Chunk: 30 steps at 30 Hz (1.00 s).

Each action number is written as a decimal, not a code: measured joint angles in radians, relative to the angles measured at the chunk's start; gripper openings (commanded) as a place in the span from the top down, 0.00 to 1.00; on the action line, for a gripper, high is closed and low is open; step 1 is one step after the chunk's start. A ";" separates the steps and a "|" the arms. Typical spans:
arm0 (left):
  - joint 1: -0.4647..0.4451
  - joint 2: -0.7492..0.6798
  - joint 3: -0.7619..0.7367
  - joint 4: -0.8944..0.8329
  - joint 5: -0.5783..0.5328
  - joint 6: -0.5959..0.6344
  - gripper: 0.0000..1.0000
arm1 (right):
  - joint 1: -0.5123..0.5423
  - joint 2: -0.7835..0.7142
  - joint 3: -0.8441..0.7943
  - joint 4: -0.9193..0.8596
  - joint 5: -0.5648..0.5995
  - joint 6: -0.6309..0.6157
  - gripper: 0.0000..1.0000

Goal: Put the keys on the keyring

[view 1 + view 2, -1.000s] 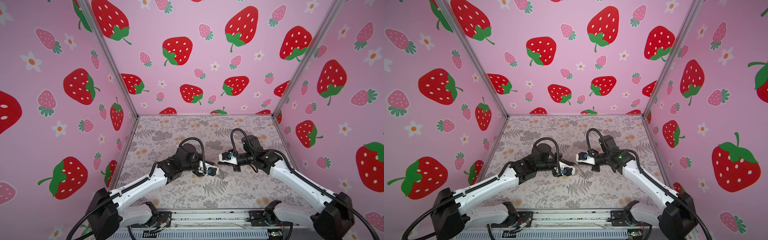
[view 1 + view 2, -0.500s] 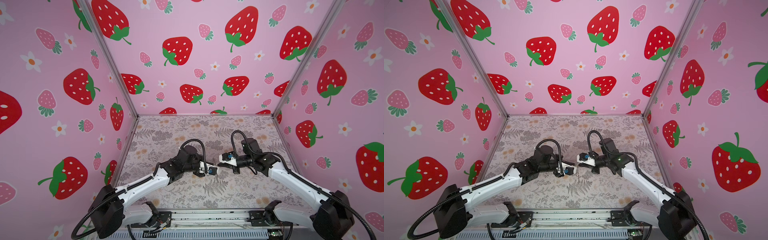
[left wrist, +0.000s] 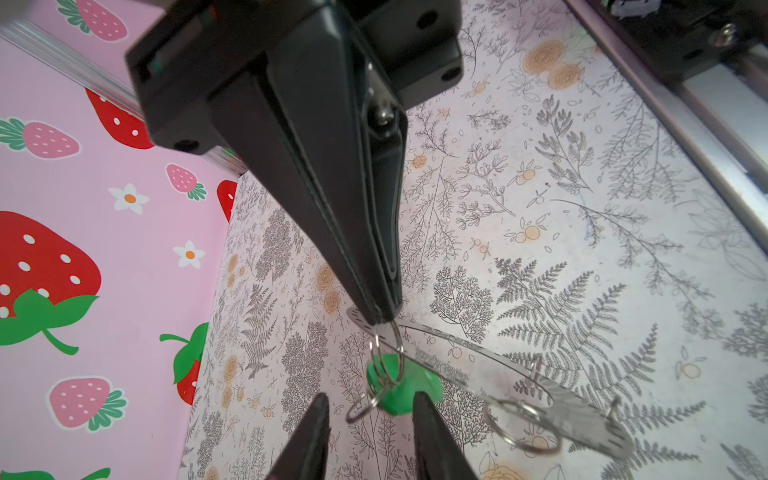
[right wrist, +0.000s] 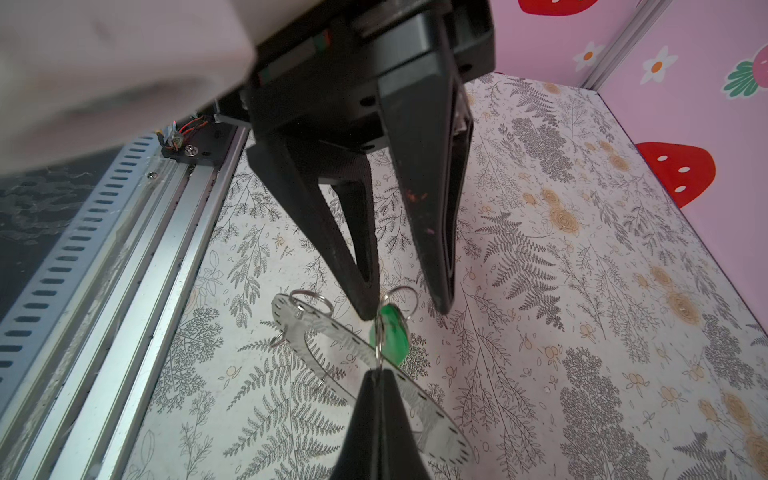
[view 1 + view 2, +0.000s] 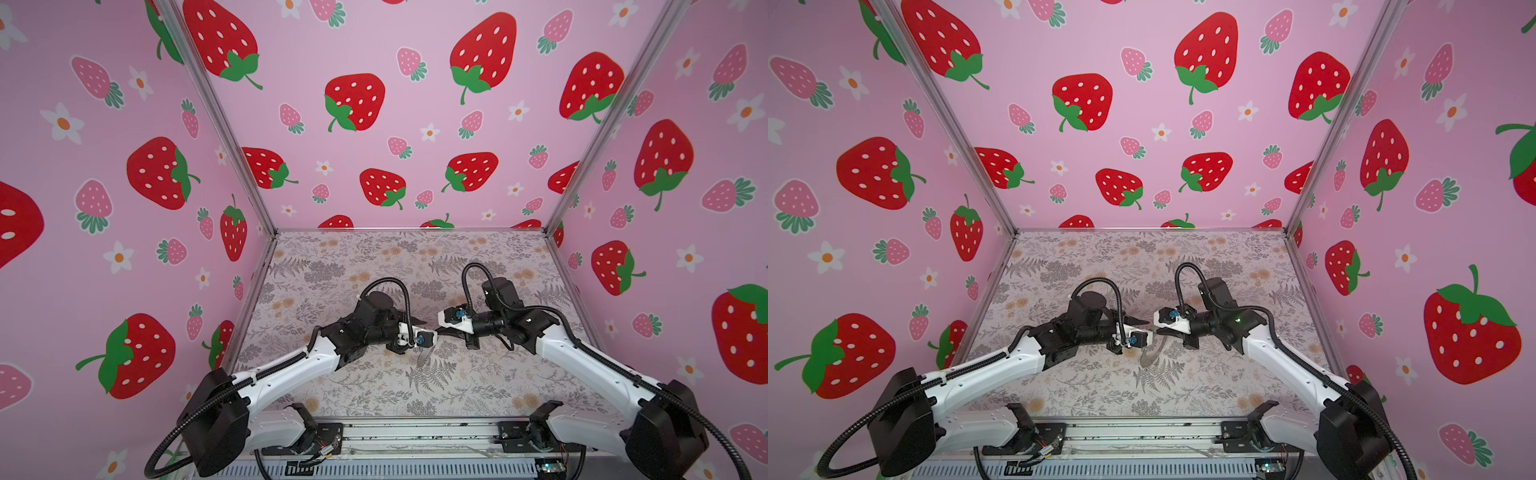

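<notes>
Left gripper [image 4: 405,309] stands parted, tips facing the closed right gripper [image 3: 386,313].

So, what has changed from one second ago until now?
The left tool has opened and let go of the key's green tag, which now seems to hang from the wire loop, between the open jaws. Neither arm moved much. Unchanged: the right tool stays shut on that loop at the edge of the keyring, and the two tools remain tip to tip.

Left arm [image 5: 291,370], right arm [image 5: 582,361], white shells [image 5: 984,374], black joints [image 5: 1067,332], ribbed black cables [image 5: 386,279] in loops, tapered matte-black fingers [image 3: 332,187], silver screw [image 3: 384,115], green light [image 5: 1237,320], boxy black bases [image 5: 216,432]
</notes>
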<state>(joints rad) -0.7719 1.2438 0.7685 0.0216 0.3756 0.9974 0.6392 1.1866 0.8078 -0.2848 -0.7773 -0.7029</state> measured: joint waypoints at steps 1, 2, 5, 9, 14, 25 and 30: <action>0.004 0.000 0.000 0.000 0.005 -0.008 0.59 | 0.000 0.000 0.000 0.000 0.000 -0.001 1.00; 0.008 0.000 0.000 0.000 0.014 -0.014 0.59 | 0.000 0.000 0.000 0.000 0.000 -0.001 1.00; 0.016 0.000 0.000 -0.008 0.041 -0.031 0.54 | 0.000 0.000 0.000 0.000 0.000 -0.003 1.00; 0.017 0.000 0.000 -0.030 0.072 -0.047 0.50 | 0.000 0.000 0.000 -0.001 0.000 -0.008 1.00; 0.017 0.000 0.003 -0.043 0.102 -0.067 0.44 | 0.000 0.001 0.000 -0.006 0.002 -0.018 1.00; 0.017 0.032 0.092 -0.074 0.150 -0.120 0.55 | 0.000 0.006 0.000 -0.010 0.004 -0.029 1.00; 0.016 0.043 0.092 -0.096 0.165 -0.135 0.56 | 0.000 0.006 0.000 -0.011 0.013 -0.030 1.00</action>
<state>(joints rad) -0.7555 1.2873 0.8608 -0.0746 0.5407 0.8627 0.6388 1.1931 0.8078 -0.2962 -0.7647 -0.7326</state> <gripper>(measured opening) 0.446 0.046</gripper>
